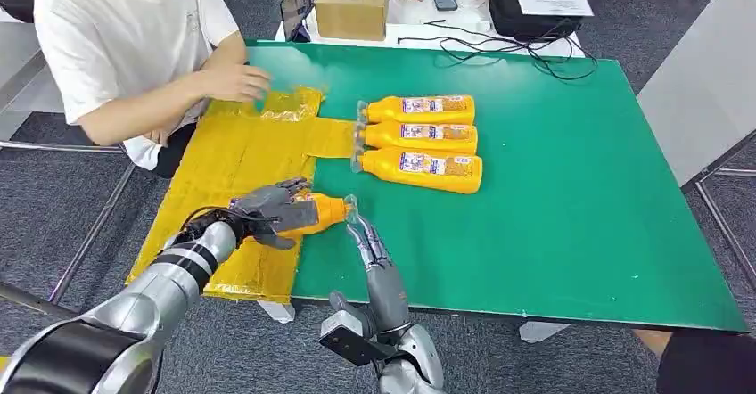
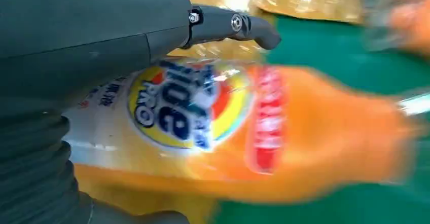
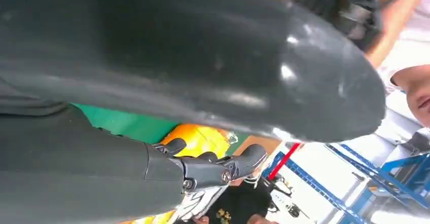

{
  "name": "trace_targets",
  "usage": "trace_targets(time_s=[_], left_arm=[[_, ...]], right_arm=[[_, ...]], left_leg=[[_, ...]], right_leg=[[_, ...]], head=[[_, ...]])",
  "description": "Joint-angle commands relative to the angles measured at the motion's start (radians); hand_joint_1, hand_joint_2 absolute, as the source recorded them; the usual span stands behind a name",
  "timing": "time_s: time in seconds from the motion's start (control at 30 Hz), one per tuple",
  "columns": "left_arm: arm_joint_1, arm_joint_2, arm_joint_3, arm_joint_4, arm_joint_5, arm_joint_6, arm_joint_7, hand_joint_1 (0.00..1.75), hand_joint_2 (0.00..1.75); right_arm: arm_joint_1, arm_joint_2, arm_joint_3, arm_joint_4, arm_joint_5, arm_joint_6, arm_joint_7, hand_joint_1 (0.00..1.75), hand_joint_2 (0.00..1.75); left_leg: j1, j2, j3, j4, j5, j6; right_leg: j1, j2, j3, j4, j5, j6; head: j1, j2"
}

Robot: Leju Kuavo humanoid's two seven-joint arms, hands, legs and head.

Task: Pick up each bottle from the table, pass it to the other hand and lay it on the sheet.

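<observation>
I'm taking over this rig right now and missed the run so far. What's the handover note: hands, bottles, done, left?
Left hand is open over an orange bottle on the yellow sheet's edge.
Right hand is beside the bottle's cap; whether it touches is unclear.
Three bottles lie side by side on the green table.
A person's hand rests at the sheet's far end.
Done: one bottle on the sheet's edge.
Left: the three on the green table.

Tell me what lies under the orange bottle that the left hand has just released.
Under the orange plastic bottle just released by the left hand lie the crinkled yellow sheet's edge and the green table. The hand covers what lies below the bottle's base.
</observation>
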Motion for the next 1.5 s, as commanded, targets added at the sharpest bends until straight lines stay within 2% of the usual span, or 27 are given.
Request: trace_targets(time_s=[0.03,0.1,0.2,0.27,0.53,0.6,0.7,0.77,0.83,0.9,1.07,1.13,1.2,1.23,1.27,1.33,1.4,1.5], left_arm=[[-0.016,-0.005,0.198,0.065,0.178,-0.111,-0.078,0.00,1.75],[-0.003,-0.027,0.271,0.024,0.307,-0.114,-0.137,0.00,1.75],[0.037,-0.090,0.384,-0.096,0.541,-0.138,-0.130,0.00,1.75],[0.048,-0.097,0.375,-0.122,0.551,-0.134,-0.113,0.00,1.75],[0.053,-0.087,0.370,-0.128,0.563,-0.138,-0.107,0.00,1.75],[0.057,-0.098,0.402,-0.137,0.660,-0.173,-0.109,0.00,1.75],[0.121,-0.117,0.372,-0.303,0.749,-0.122,-0.162,0.00,1.75],[0.176,-0.152,0.381,-0.456,0.956,-0.193,-0.098,0.00,1.75],[0.236,-0.197,0.364,-0.627,1.167,-0.228,-0.016,0.00,1.75],[0.304,-0.203,0.311,-0.775,1.270,-0.191,-0.008,0.00,1.75],[0.326,-0.193,0.297,-0.806,1.283,-0.180,-0.003,0.00,1.75],[0.326,-0.193,0.297,-0.806,1.283,-0.180,-0.003,0.00,1.75],[0.336,-0.188,0.298,-0.803,1.300,-0.176,-0.028,0.00,1.75],[0.382,-0.194,0.303,-0.845,1.310,-0.160,-0.028,0.00,1.75],[0.447,-0.197,0.306,-0.894,1.300,-0.130,-0.027,0.00,1.75],[0.554,-0.211,0.325,-0.965,1.333,-0.150,-0.039,0.00,1.75],[0.625,-0.223,0.339,-1.009,1.329,-0.155,-0.048,0.00,1.75],[0.649,-0.226,0.331,-1.037,1.275,-0.123,-0.068,0.00,1.75]], right_arm=[[-0.050,-0.003,0.072,0.097,-0.061,-0.005,-0.008,0.00,0.00],[-0.052,-0.006,0.085,0.103,-0.075,-0.012,-0.008,0.00,0.00],[-0.036,-0.009,0.071,0.095,-0.064,-0.028,-0.008,0.00,0.00],[-0.033,-0.011,0.070,0.092,-0.062,-0.027,-0.008,0.00,0.00],[-0.035,-0.009,0.068,0.092,-0.060,-0.025,-0.008,0.00,0.00],[-0.032,-0.008,0.061,0.093,-0.056,-0.032,-0.008,0.00,0.00],[-0.023,-0.013,0.050,0.076,-0.039,-0.029,-0.008,0.00,0.00],[-0.017,-0.025,0.045,0.058,-0.007,-0.038,-0.008,0.00,0.00],[0.038,-0.019,-0.126,-0.053,0.357,-0.042,0.017,0.00,0.00],[0.053,-0.036,-0.210,-0.150,0.616,-0.042,0.070,0.00,0.00],[0.039,-0.047,-0.205,-0.141,0.599,-0.042,0.068,0.00,0.00],[0.039,-0.047,-0.205,-0.141,0.599,-0.042,0.068,0.00,0.00],[0.062,-0.063,-0.224,-0.246,0.785,-0.042,0.154,0.00,0.00],[0.057,-0.105,-0.213,-0.303,0.878,-0.042,0.252,0.00,1.75],[0.038,-0.169,-0.180,-0.331,0.947,-0.042,0.363,0.00,1.75],[0.010,-0.282,-0.108,-0.351,1.012,-0.042,0.485,0.00,1.75],[0.007,-0.348,-0.094,-0.360,1.000,-0.042,0.512,0.00,1.75],[-0.012,-0.371,-0.094,-0.340,1.004,-0.019,0.534,0.00,1.75]], left_leg=[[0.002,0.003,0.006,0.000,-0.001,-0.002],[0.001,0.001,0.004,0.000,-0.001,-0.001],[0.002,0.000,0.005,0.000,-0.001,-0.001],[0.002,-0.003,0.004,0.001,-0.001,-0.001],[0.001,-0.001,0.002,0.000,-0.001,-0.001],[0.001,-0.001,0.002,0.001,-0.001,-0.001],[0.001,0.000,0.002,0.000,-0.001,-0.001],[0.002,-0.001,0.003,0.001,-0.002,-0.001],[0.001,-0.002,0.002,0.001,-0.001,-0.001],[0.002,-0.004,0.002,0.002,-0.002,-0.001],[0.001,0.001,0.002,0.001,-0.003,-0.001],[0.000,-0.002,-0.001,0.001,-0.001,-0.001],[0.000,-0.002,-0.001,0.001,-0.001,-0.001],[0.001,-0.002,0.000,0.001,-0.002,-0.001],[0.000,-0.001,-0.001,0.001,-0.001,-0.001],[0.001,0.001,0.004,0.000,-0.003,-0.001],[0.000,0.002,0.005,-0.001,-0.003,0.000],[0.000,0.000,0.004,0.000,-0.003,0.000]], right_leg=[[0.001,0.005,0.005,-0.001,0.000,-0.002],[0.001,0.003,0.003,-0.001,0.000,-0.001],[0.001,0.002,0.004,-0.001,-0.001,-0.001],[0.001,-0.001,0.004,-0.001,-0.002,-0.001],[0.001,0.001,0.002,-0.001,-0.001,-0.001],[0.001,0.001,0.002,-0.001,-0.001,-0.001],[0.001,0.001,0.001,-0.001,-0.001,-0.001],[0.002,0.001,0.003,-0.001,-0.002,-0.001],[0.001,0.000,0.002,-0.001,-0.001,-0.001],[0.001,-0.002,0.003,0.000,-0.003,-0.001],[0.001,0.003,0.001,-0.001,-0.001,-0.001],[0.000,-0.001,-0.001,-0.001,-0.001,-0.001],[0.000,-0.001,-0.001,-0.001,-0.001,-0.001],[0.001,0.000,0.000,-0.001,-0.001,-0.001],[0.000,0.000,-0.001,-0.001,-0.001,-0.001],[0.001,0.004,0.003,-0.002,-0.002,-0.001],[0.000,0.004,0.004,-0.004,-0.001,-0.001],[0.000,0.002,0.004,-0.004,-0.002,0.000]], head=[[0.000,0.000],[0.000,0.000],[0.000,0.000],[0.000,0.000],[0.000,0.000],[0.000,0.000],[0.000,0.000],[0.000,0.000],[0.000,0.000],[0.000,0.000],[0.000,0.000],[0.000,0.000],[0.000,0.000],[0.000,0.000],[0.000,0.000],[0.000,0.000],[-0.001,0.000],[0.000,0.000]])
